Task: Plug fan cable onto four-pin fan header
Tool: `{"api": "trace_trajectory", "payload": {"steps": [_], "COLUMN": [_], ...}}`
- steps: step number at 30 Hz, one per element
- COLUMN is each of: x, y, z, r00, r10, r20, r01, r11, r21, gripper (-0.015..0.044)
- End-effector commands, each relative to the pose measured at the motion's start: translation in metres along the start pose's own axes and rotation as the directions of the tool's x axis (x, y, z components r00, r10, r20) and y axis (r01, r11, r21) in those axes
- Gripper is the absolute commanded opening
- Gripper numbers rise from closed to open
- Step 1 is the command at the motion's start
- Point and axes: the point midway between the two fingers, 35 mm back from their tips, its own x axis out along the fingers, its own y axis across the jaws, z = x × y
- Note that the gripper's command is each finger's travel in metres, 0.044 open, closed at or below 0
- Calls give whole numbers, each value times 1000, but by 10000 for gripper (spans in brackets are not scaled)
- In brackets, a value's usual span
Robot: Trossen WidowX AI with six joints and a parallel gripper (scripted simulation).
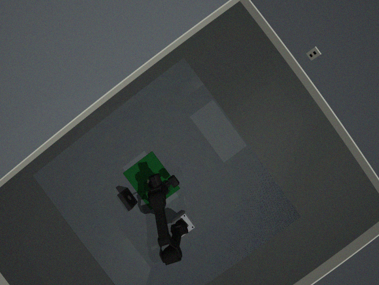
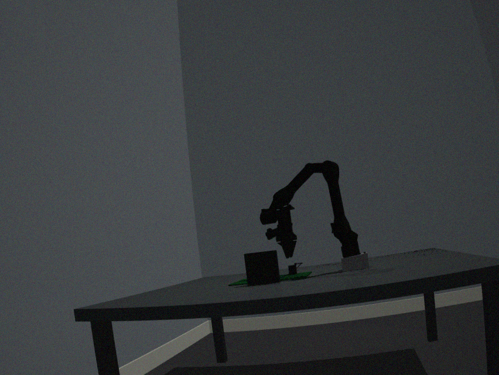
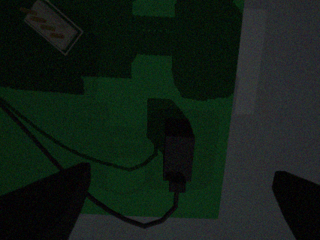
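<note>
The green board [image 1: 153, 160] [image 2: 303, 275] [image 3: 107, 120] lies flat. The four-pin header [image 3: 52, 27], pale with several yellowish pins, is bare in the wrist view's upper left. The dark plug block [image 3: 178, 157] [image 2: 292, 269] is near the board's edge; the cable [image 3: 144, 226] leaves its narrow end. How it is supported is unclear. The black fan [image 1: 129, 197] [image 2: 262, 267] stands beside the board. My gripper [image 3: 182, 175] [image 2: 289, 257] is wide open and empty, above the plug, with a finger to each side in the wrist view. The top view hides the fingertips and plug beneath the arm.
The cable's shadow [image 3: 129, 169] crosses the board. The arm's pale base [image 1: 188, 221] [image 2: 355, 262] stands beyond the board. The table [image 1: 116, 135] [image 2: 161, 294] carries everything; a pale rectangular patch [image 1: 218, 132] shows on it. The arm casts dark shadows over the board.
</note>
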Motion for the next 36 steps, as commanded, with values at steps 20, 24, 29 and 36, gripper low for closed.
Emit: {"api": "trace_trajectory", "payload": {"steps": [20, 24, 29, 36], "x": [39, 45, 53, 63], "y": [-1, -1, -1, 0], "z": [-1, -1, -1, -2], "r00": [1000, 1000, 1000, 1000], "r10": [-6, -6, -6, -6], "r20": [3, 3, 3, 3], "r01": [6, 6, 6, 6], "r11": [1000, 1000, 1000, 1000], "r21": [3, 3, 3, 3], "gripper": [440, 440, 440, 440]}}
